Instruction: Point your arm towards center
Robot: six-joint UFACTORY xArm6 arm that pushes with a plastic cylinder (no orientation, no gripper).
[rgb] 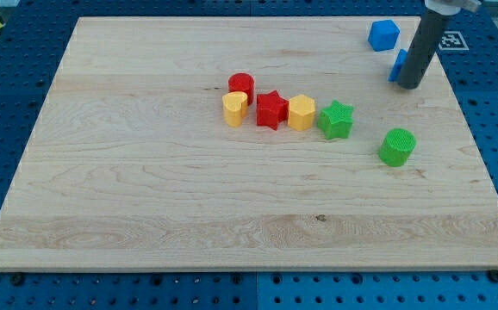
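My tip (pixel 409 85) rests on the wooden board (pixel 146 198) near the view's top right. It stands right against a blue block (pixel 398 65), which the rod partly hides. A blue cube (pixel 384 34) lies just above and left of it. Near the board's middle there is a row of blocks: a red cylinder (pixel 241 85), a yellow heart-shaped block (pixel 234 109), a red star (pixel 271 109), a yellow hexagonal block (pixel 301 113) and a green star (pixel 336 120). A green cylinder (pixel 397 146) lies below my tip.
The board sits on a blue perforated table (pixel 8 103). A black-and-white marker tag (pixel 450 40) lies past the board's top right edge.
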